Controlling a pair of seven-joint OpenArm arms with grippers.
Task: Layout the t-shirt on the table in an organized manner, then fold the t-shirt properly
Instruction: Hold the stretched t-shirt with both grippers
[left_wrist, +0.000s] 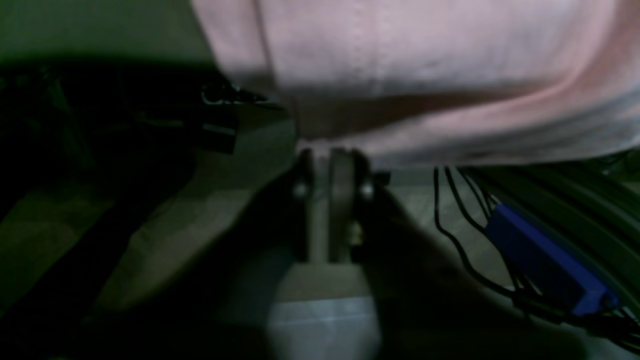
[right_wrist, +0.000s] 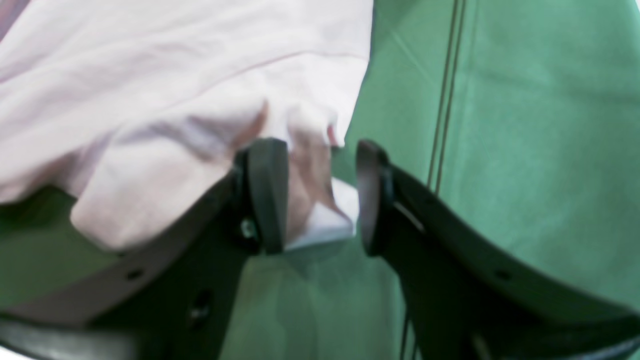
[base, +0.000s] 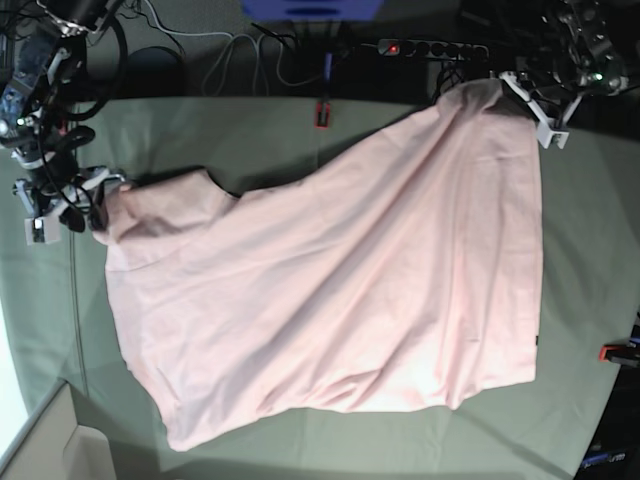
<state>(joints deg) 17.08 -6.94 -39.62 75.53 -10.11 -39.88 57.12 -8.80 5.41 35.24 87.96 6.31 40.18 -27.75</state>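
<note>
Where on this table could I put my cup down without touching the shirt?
The t-shirt covers most of the table. Bare cloth remains as a strip along the bottom edge below the shirt, a band on the right toward the red clamp, and the top-left stretch beside the power cables. The left edge is crowded by the right gripper.

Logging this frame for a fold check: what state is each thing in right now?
t-shirt: spread, wrinkled, plain side up, one corner lifted.
left gripper: shut on the t-shirt's edge.
right gripper: open, fabric between its fingers.
table: partly covered.
</note>
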